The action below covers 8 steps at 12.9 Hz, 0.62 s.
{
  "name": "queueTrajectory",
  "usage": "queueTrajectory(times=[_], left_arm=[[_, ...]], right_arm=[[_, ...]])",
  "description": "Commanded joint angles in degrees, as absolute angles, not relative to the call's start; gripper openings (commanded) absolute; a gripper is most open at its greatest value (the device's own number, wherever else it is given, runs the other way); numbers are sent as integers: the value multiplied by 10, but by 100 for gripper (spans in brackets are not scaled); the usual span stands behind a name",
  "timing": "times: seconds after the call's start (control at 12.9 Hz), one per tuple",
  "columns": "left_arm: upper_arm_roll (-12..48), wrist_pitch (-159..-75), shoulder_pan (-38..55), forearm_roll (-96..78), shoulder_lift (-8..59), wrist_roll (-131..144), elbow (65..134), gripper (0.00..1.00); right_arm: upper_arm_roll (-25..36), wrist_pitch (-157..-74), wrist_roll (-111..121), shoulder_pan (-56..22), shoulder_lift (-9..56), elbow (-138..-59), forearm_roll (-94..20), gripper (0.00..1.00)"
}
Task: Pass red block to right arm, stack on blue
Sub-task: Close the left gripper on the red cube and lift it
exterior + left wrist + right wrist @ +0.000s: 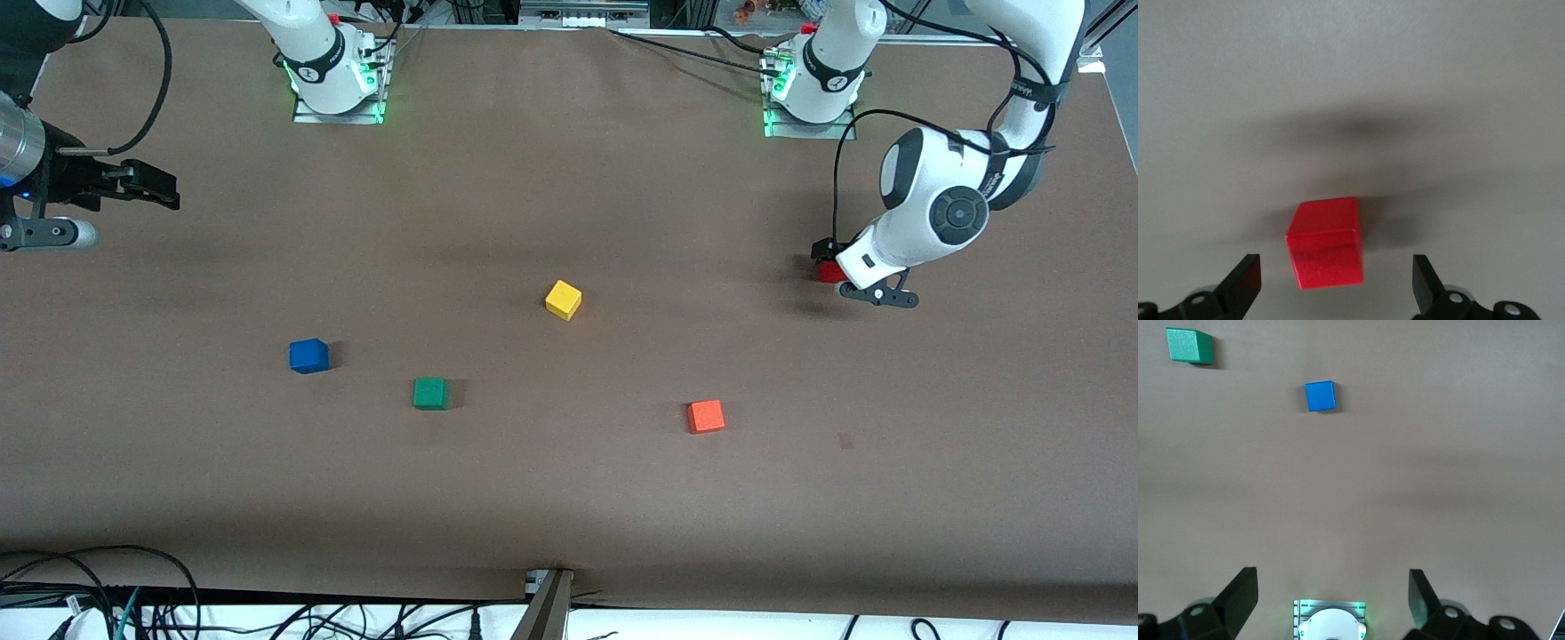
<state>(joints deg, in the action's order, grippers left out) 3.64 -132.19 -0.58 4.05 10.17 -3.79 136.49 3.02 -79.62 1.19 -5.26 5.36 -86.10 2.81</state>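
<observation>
One red block (1325, 242) on the table (569, 498) at the left arm's end, between wide-open fingers of the left gripper (1336, 283), seemingly untouched. Right gripper (1331, 597) open, empty, waiting; blue block (308, 356) well apart.

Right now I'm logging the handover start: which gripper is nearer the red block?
Left. The left gripper hangs just over the red block, open fingers flanking it. The right gripper waits open at the right arm's end of the table.
</observation>
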Motion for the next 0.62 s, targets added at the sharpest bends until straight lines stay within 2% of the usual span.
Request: queueTrajectory(times=[0.0, 0.54], left_arm=[[38, -1356, -32, 59, 119, -52, 1372, 100], [40, -1373, -35, 50, 141, -51, 1383, 100]], right_arm=[[32, -792, 18, -55, 68, -846, 20, 100], [31, -788, 17, -62, 70, -846, 19, 100]])
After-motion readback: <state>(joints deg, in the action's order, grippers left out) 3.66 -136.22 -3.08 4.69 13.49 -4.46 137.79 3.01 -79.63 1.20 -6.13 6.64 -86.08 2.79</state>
